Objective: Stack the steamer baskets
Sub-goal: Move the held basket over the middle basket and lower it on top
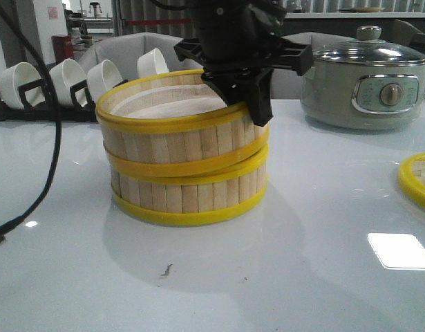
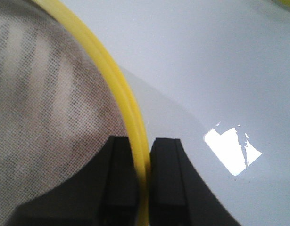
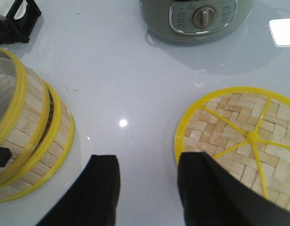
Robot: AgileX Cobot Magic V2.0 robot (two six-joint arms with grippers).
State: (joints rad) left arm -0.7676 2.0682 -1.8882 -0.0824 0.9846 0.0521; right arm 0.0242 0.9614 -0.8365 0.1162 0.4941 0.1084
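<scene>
Two steamer baskets of pale bamboo slats with yellow rims stand stacked in the middle of the table. The upper basket (image 1: 172,131) sits tilted on the lower basket (image 1: 188,194) and has a white cloth liner. My left gripper (image 1: 248,90) is shut on the upper basket's yellow rim (image 2: 135,123) at its right side, one finger inside and one outside. The woven yellow-rimmed lid (image 3: 241,141) lies flat on the table at the right, also at the front view's right edge (image 1: 417,180). My right gripper (image 3: 147,162) is open and empty above the table between the stack (image 3: 27,136) and the lid.
A grey-green electric pot (image 1: 367,83) with a glass lid stands at the back right, also in the right wrist view (image 3: 199,16). White bowls on a black rack (image 1: 67,83) stand at the back left. A black cable (image 1: 53,152) hangs down at the left.
</scene>
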